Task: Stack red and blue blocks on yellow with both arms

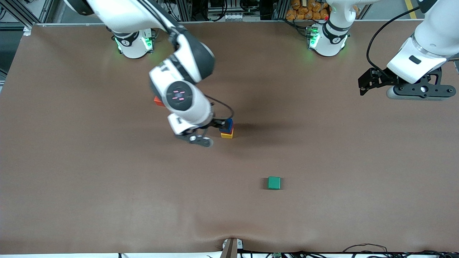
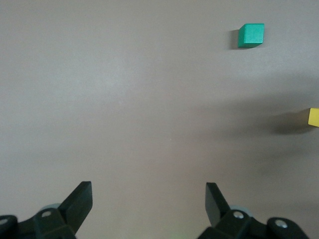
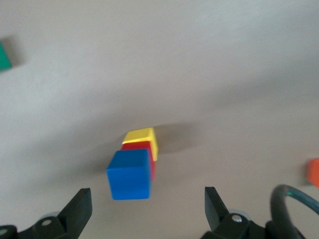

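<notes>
Right pincer (image 1: 219,126) hangs just above the stack near the middle of the worktop (image 1: 71,161), its fingers spread wide and holding nothing; in the right wrist view the two dark fingertips (image 3: 79,206) stand apart on either side of the stack, clear of it. That stack has three cubes: the yellow cube (image 1: 227,135) sits on the worktop, the red cube (image 3: 144,147) lies on it and shows only as a thin band between the others, and the blue cube (image 1: 227,125) is on top. From the right wrist view the blue cube (image 3: 129,174) looks slightly offset from the two below, though it rests on them. The right arm (image 1: 183,79) reaches from its base down to the stack, and its wrist covers part of an orange-red cube (image 1: 158,101), which lies on the worktop farther from the front camera than the stack and toward the right arm's end. A green cube (image 1: 274,182) lies alone, nearer to the front camera than the stack and well apart from it. Left pincer (image 1: 363,83) waits up in the air over the left arm's end of the worktop, fingers wide apart and empty; its wrist view shows bare worktop between the fingertips (image 2: 79,201), with the green cube (image 2: 250,35) and an edge of the yellow cube (image 2: 314,117) far off.
</notes>
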Robot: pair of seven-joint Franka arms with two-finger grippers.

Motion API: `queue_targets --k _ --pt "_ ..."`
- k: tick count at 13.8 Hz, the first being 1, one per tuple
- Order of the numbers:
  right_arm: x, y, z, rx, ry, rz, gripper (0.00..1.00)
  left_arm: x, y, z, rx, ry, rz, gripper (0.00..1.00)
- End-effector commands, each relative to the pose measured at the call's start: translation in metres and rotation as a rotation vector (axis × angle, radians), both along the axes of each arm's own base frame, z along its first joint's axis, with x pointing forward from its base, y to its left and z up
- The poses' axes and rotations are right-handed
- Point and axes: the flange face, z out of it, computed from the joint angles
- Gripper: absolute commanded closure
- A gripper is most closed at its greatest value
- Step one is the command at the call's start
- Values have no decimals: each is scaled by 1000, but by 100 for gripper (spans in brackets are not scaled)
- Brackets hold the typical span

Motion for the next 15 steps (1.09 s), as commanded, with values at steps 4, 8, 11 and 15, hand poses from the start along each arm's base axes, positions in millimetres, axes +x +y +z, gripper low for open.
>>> queue_targets --k 4,8,11,15 --pt "29 -146 111 -4 35 -140 0 -7 -4 6 -8 5 -11 0" --pt "36 -263 150 2 25 -63 0 -8 -2 7 -6 11 -9 0" --pt "34 -361 175 24 6 -20 0 -9 -1 8 -5 12 -7 0" --pt "-10 -404 237 -121 -39 86 0 -10 -2 9 -6 8 5 0"
